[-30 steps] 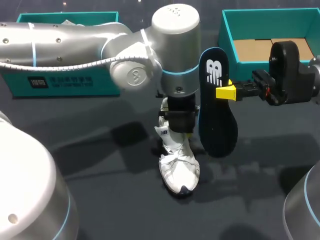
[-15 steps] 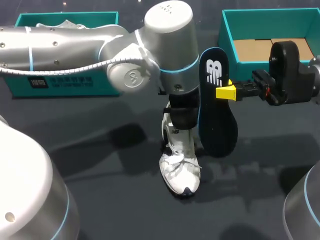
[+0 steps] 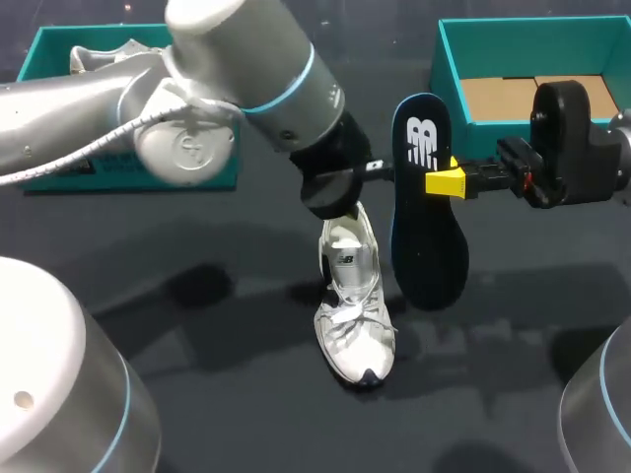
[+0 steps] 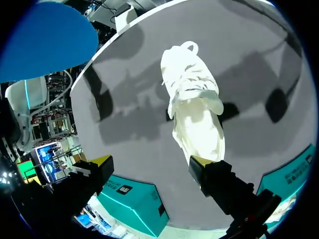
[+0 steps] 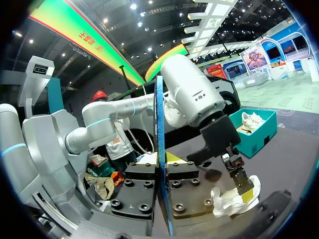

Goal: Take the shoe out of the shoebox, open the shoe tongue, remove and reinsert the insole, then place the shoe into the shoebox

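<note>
Head view: the shoe point(image 3: 353, 310) lies mid-frame on the desk point(image 3: 227, 394), toe toward the lower edge, with desk surface running wide to the lower left. Teal boxes sit upper left point(image 3: 39, 169) and upper right point(image 3: 449, 69). Our right jaws grasp the upright insole point(image 3: 429, 212), just right of the shoe.

Left wrist view: our left jaws stand released, with the shoe point(image 4: 194, 109) ahead of them and its heel nearest one finger.

Right wrist view: the insole point(image 5: 159, 149) shows edge-on, clamped between the jaws.

left arm point(image 3: 187, 148) angled down to the middle, jaws spread wide, right arm point(image 3: 570, 143) level from the right, jaws clamped on insole point(image 3: 430, 241)
</note>
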